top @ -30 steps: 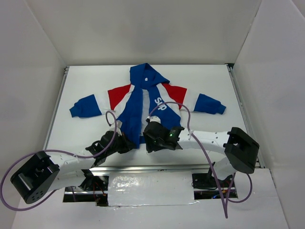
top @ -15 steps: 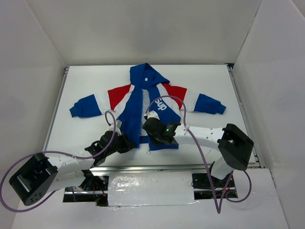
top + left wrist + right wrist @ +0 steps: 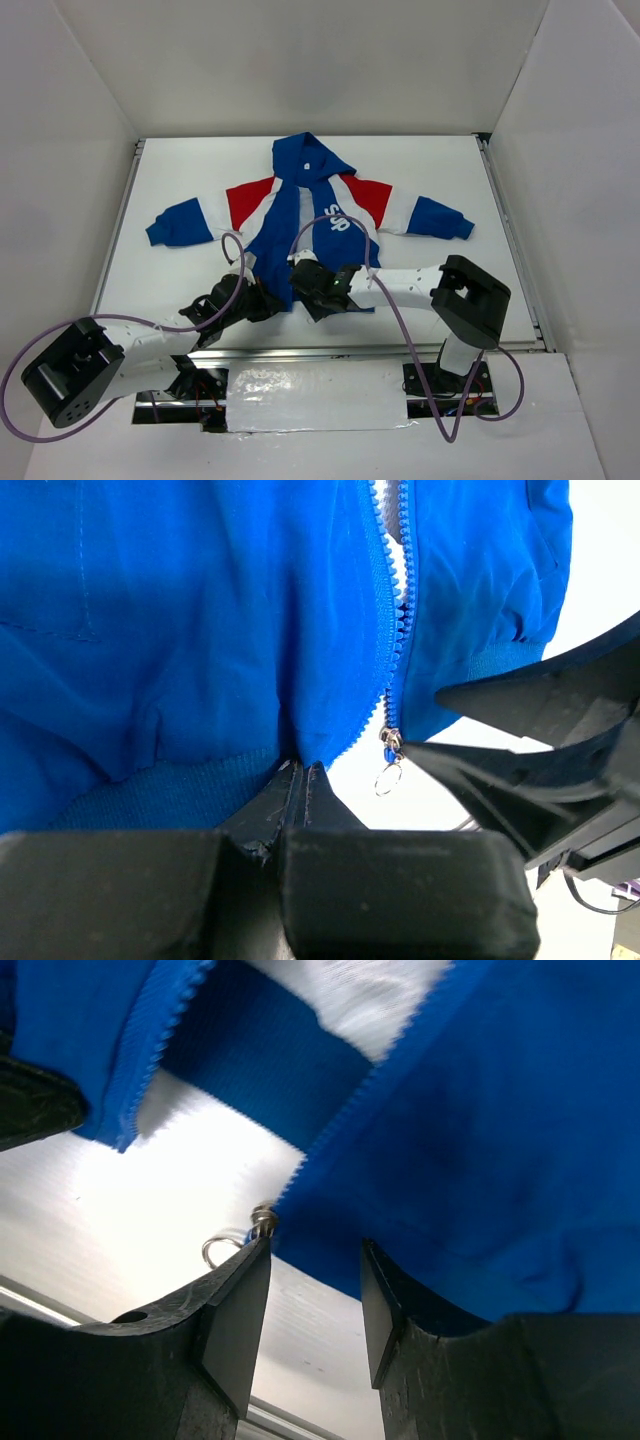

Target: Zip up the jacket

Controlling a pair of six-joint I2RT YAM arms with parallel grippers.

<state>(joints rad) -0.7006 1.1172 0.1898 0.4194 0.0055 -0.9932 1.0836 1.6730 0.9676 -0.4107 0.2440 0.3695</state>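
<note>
Top view: jacket (image 3: 300, 215) lies flat on the bench (image 3: 440, 170), hood (image 3: 303, 157) far from the arms, hem nearest them. Both grippers are at the hem, close together. Front is open most of its length.

L wrist: left gripper (image 3: 298, 772) is fully closed, pinching the hem (image 3: 180, 785) beside the zip. Slider (image 3: 390, 742) w/ ring pull (image 3: 388, 777) sits at the very bottom; teeth (image 3: 400, 610) above it are apart.

R wrist: right gripper (image 3: 315, 1260) is approx half open, one jaw tip by the slider, nothing clamped as far as shows. Can't tell if the other side's pin is seated. Whole upward pull looks left to do.
</note>
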